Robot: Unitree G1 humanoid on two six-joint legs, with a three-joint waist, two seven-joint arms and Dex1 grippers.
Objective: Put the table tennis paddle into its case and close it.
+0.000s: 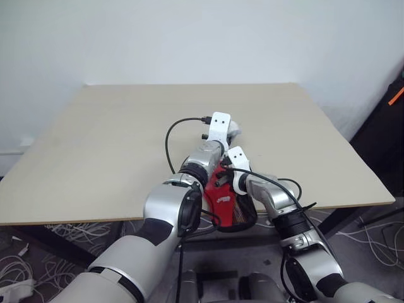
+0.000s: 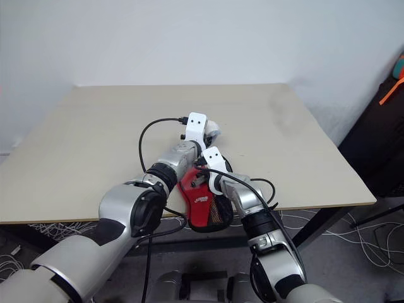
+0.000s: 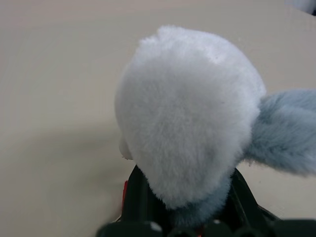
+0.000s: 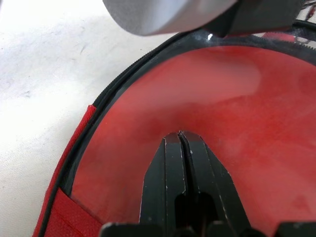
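Note:
The case (image 1: 225,203), black-rimmed with a red logo panel, lies at the table's near edge, and its near end juts past that edge. Through its clear side the red face of the table tennis paddle (image 4: 237,108) shows inside, with the black zip rim (image 4: 123,79) curving around it. My right gripper (image 4: 181,136) is shut and empty, its tips against the clear side. My left gripper (image 3: 185,197) reaches across just beyond the case, shut on a fluffy grey-white ball (image 3: 187,113), which also appears in the head view (image 1: 235,129).
The pale wooden table (image 1: 126,145) stretches away to a white wall. Loose cables (image 1: 38,265) lie on the floor under the near edge. A dark object with an orange strip (image 1: 394,98) stands off the table's right side.

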